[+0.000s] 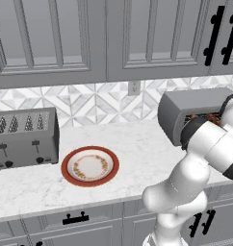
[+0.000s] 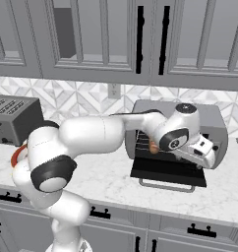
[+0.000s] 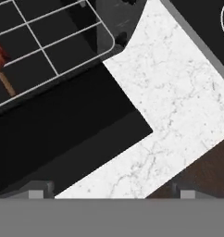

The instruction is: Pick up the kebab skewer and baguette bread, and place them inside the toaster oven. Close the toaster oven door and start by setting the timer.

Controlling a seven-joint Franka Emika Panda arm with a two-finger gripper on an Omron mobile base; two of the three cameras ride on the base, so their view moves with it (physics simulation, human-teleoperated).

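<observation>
The toaster oven [image 2: 209, 115] stands on the counter with the toaster oven door [image 2: 167, 170] folded down flat. The toaster oven [image 1: 186, 103] is partly hidden by my arm in the left base view. The kebab skewer [image 3: 0, 62] lies on the wire rack [image 3: 49, 41] inside. The baguette bread [image 2: 153, 146] shows as a brown lump in the oven mouth behind my wrist. My gripper [image 2: 202, 152] hangs over the right end of the open door. The gripper [image 3: 111, 192] is open and holds nothing, looking down at the door's dark glass [image 3: 63, 134] and the marble counter [image 3: 174, 92].
A red-rimmed plate [image 1: 65, 166] sits bare at the middle of the counter. A slotted silver toaster [image 1: 24, 137] stands to its left. Grey wall cabinets [image 1: 113, 38] hang above. The door's bar handle [image 2: 165, 186] juts toward the counter's front edge.
</observation>
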